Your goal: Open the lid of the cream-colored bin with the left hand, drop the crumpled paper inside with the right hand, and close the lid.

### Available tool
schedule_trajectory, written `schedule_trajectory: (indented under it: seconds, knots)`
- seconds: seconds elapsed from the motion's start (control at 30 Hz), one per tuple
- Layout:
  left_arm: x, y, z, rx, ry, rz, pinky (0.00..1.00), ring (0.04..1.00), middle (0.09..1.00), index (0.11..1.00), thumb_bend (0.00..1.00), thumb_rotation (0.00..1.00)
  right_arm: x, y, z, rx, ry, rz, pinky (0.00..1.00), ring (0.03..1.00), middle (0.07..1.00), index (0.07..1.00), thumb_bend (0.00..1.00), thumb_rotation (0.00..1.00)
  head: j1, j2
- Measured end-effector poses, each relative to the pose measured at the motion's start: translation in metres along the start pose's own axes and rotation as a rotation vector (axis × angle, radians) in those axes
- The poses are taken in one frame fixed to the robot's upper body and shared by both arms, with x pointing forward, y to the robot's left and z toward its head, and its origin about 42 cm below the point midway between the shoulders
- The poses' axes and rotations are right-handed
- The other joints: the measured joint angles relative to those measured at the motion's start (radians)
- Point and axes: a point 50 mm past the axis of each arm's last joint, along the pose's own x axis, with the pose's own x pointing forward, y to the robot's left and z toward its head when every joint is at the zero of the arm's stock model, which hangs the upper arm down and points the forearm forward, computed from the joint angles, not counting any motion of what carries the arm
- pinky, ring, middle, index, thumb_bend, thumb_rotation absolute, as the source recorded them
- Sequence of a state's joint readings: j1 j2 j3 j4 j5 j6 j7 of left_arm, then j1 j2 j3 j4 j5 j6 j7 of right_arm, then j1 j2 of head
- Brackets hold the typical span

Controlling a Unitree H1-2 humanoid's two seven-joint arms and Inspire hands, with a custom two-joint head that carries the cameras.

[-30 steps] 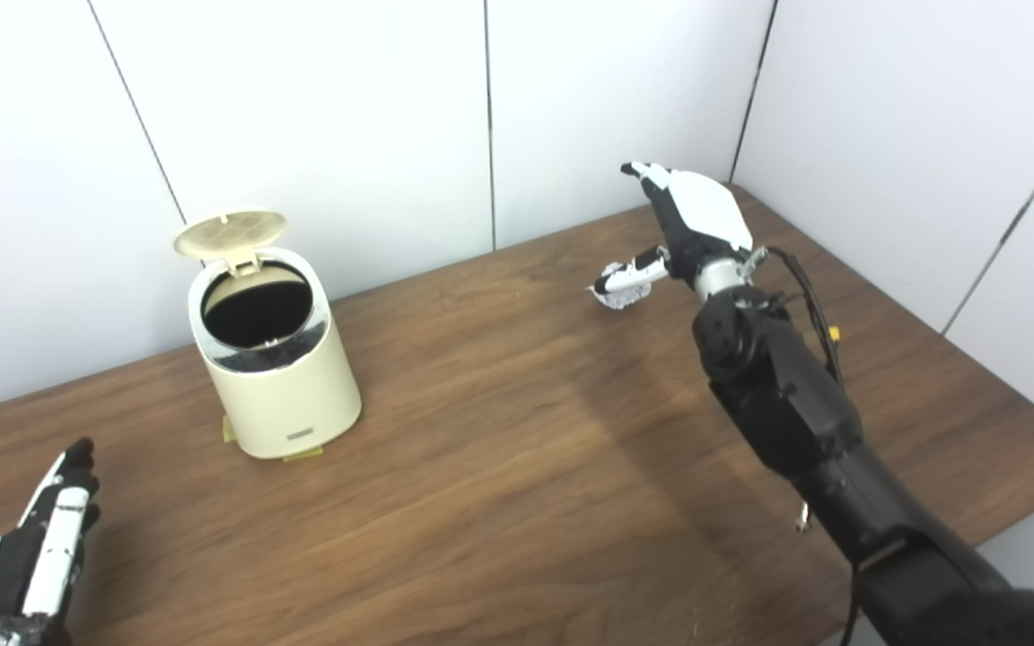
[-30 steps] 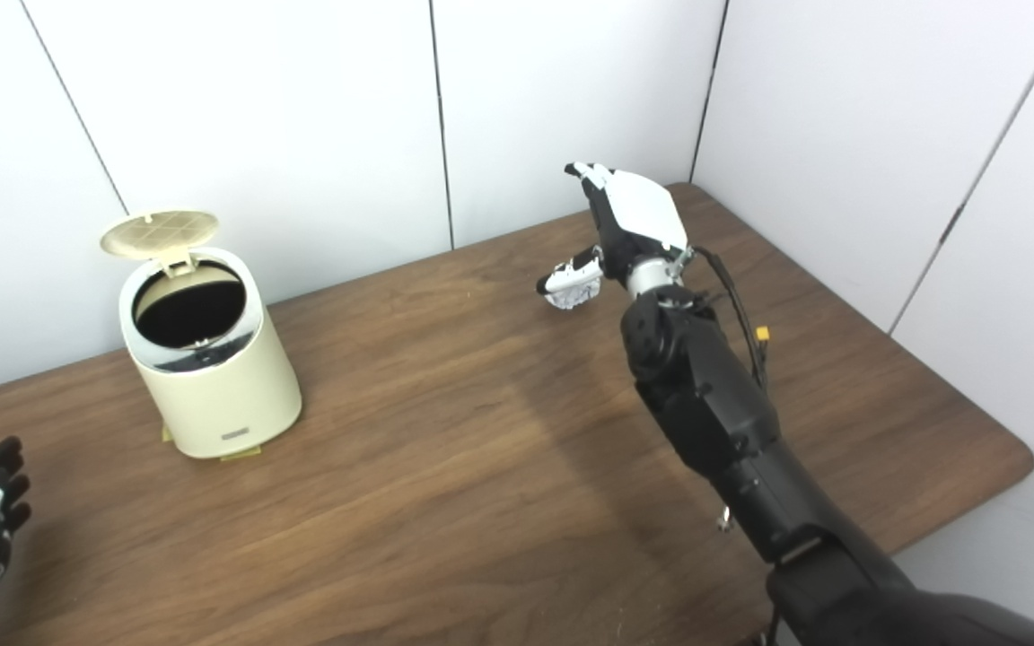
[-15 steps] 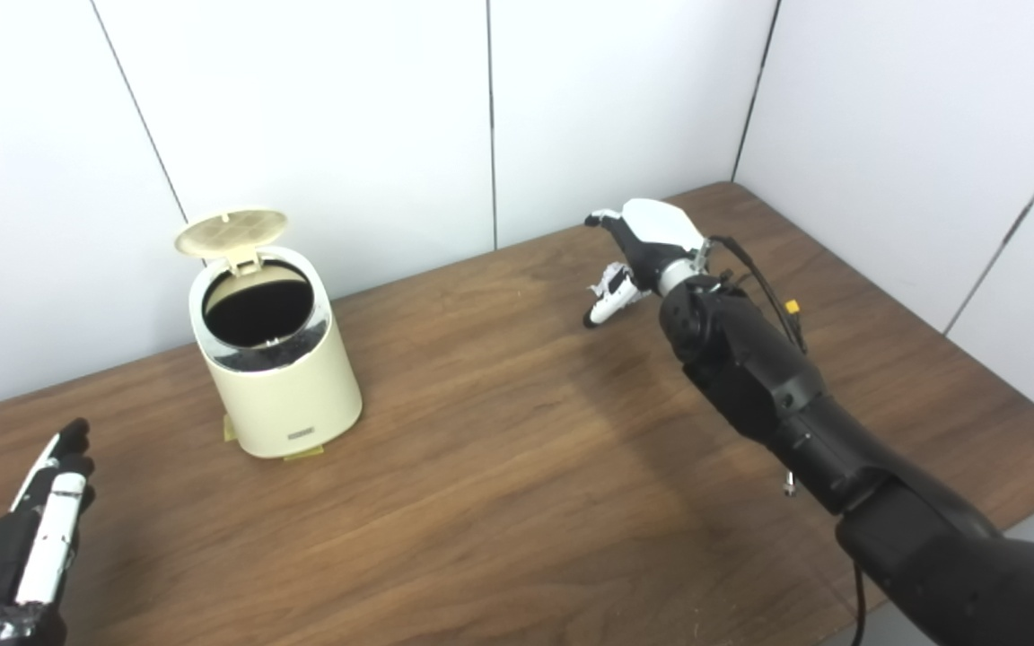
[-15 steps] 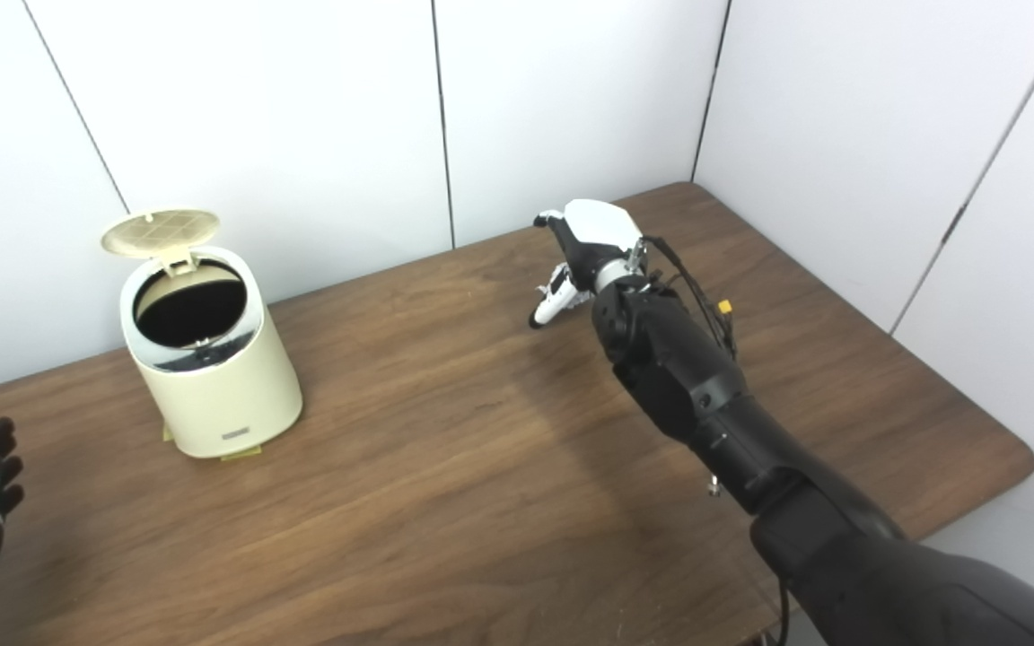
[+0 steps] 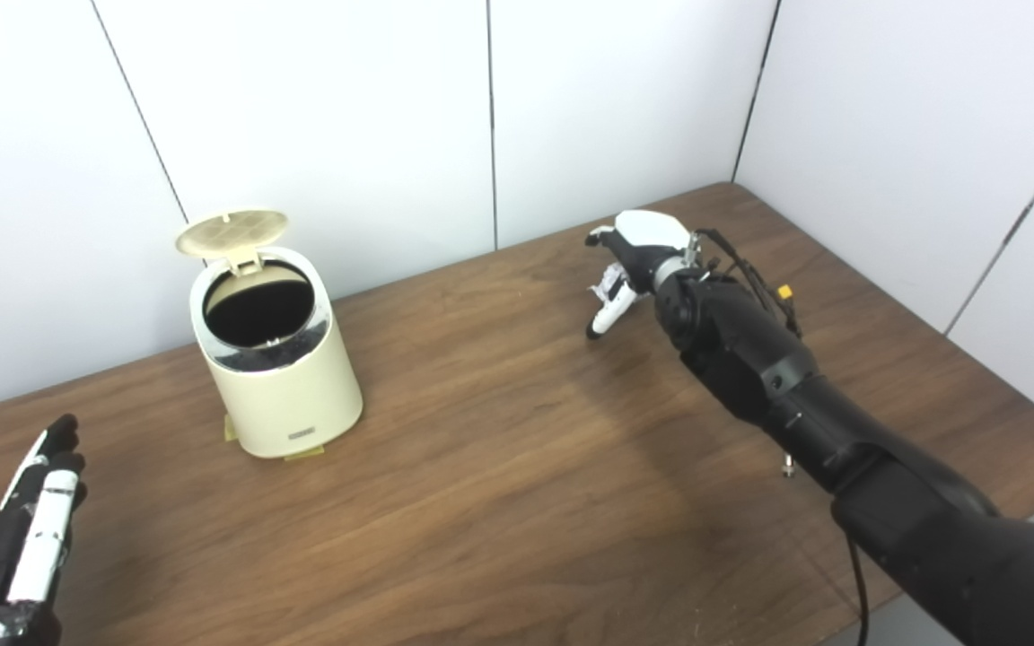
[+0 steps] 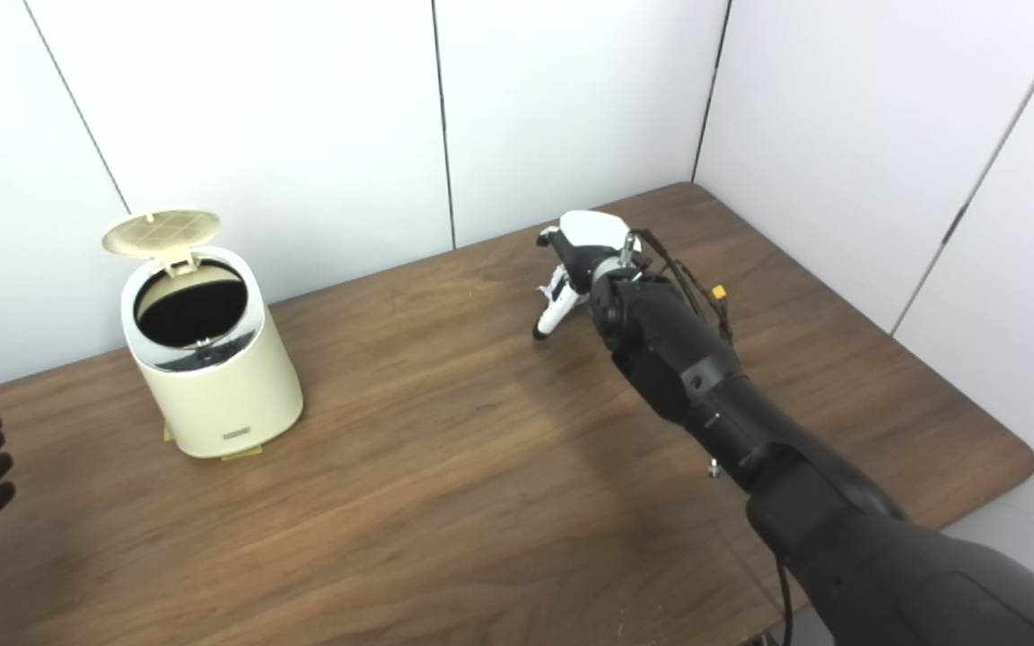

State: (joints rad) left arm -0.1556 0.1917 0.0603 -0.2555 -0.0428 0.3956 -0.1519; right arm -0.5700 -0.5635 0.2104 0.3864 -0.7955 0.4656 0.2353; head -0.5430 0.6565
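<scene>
The cream-colored bin [image 5: 288, 399] stands on the left of the wooden table, its round lid [image 5: 231, 230] tipped up and back, its dark inside showing. My right hand [image 5: 638, 256] hovers palm down low over the far middle of the table, its thumb pointing down at the wood. A scrap of white, the crumpled paper [image 5: 609, 285], shows between thumb and palm; the rest is hidden under the hand. The fingers curl down behind it, and no grip shows. My left hand [image 5: 19, 538] is held upright and open above the table at the bottom left corner, well short of the bin.
White wall panels close off the back and the right side. The table's [image 5: 499, 467] right edge and rounded front corner [image 6: 1015, 453] lie past my right forearm. A small yellowish tab [image 5: 302, 455] pokes out under the bin's base.
My right hand has tipped from raised to palm down and sunk over the paper, hiding most of it. The left hand has risen a little. Bin and lid are unmoved.
</scene>
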Motion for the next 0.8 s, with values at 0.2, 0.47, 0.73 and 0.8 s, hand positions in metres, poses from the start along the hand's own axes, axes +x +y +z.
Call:
schedule_trajectory:
  seconds: [0.2, 0.47, 0.73, 0.8]
  knots:
    - [-0.001, -0.003, -0.001, -0.049, -0.021, 0.043, 1.00, 1.000, 1.000, 1.000, 0.19, 0.74, 0.001, -0.001, -0.003, -0.008, 0.004, 0.002, 0.68, 0.840, 0.872, 0.831, 0.92, 0.18, 0.000, 0.002]
    - [-0.001, -0.003, 0.000, -0.058, -0.032, 0.038, 1.00, 1.000, 0.998, 1.000, 0.18, 0.72, 0.001, -0.003, -0.007, -0.019, 0.005, -0.001, 0.70, 0.826, 0.857, 0.825, 0.91, 0.15, 0.003, 0.011]
    - [-0.001, -0.003, 0.001, -0.050, -0.041, 0.049, 1.00, 1.000, 0.989, 1.000, 0.17, 0.65, 0.000, -0.004, -0.015, -0.020, -0.001, -0.012, 0.76, 0.799, 0.823, 0.795, 0.88, 0.13, 0.009, 0.015]
    - [-0.001, -0.003, 0.002, -0.051, -0.043, 0.050, 1.00, 1.000, 0.984, 1.000, 0.16, 0.65, -0.001, -0.002, -0.017, -0.024, -0.015, -0.031, 0.79, 0.792, 0.809, 0.779, 0.85, 0.12, 0.011, 0.017]
